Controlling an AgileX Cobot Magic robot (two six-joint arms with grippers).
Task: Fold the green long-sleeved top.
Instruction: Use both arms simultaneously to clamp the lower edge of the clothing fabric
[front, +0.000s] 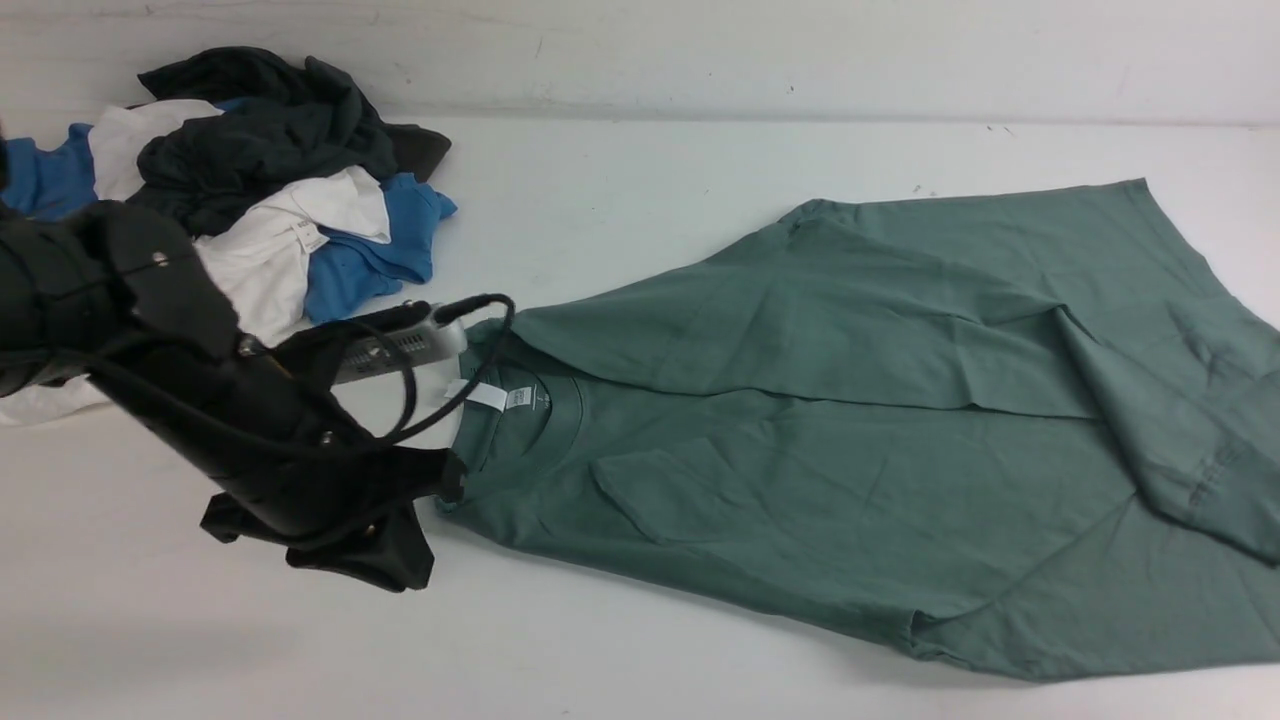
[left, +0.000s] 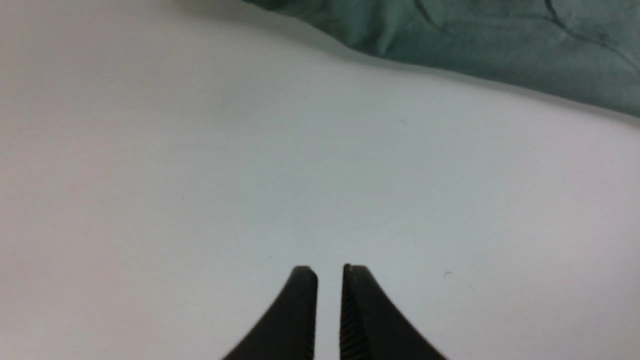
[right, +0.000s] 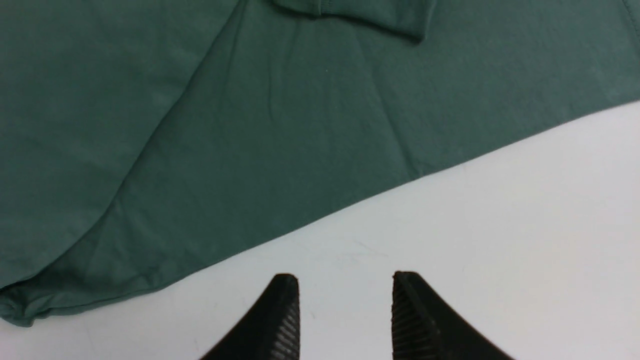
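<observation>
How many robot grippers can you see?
2: the left gripper, over the table beside the green top, and the right gripper, past the top's near edge.

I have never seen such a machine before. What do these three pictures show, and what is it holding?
This is a robot with two arms. The front picture looks forward from between the arms; each other picture comes from a camera on one wrist.

On the white table lies a green long-sleeved top, spread out and partly folded over itself. Behind the left arm is a pile of dark, white and blue clothes.

The left gripper is slightly open and the right gripper is wider open. Both have only bare table between their fingertips, so nothing is held.
</observation>
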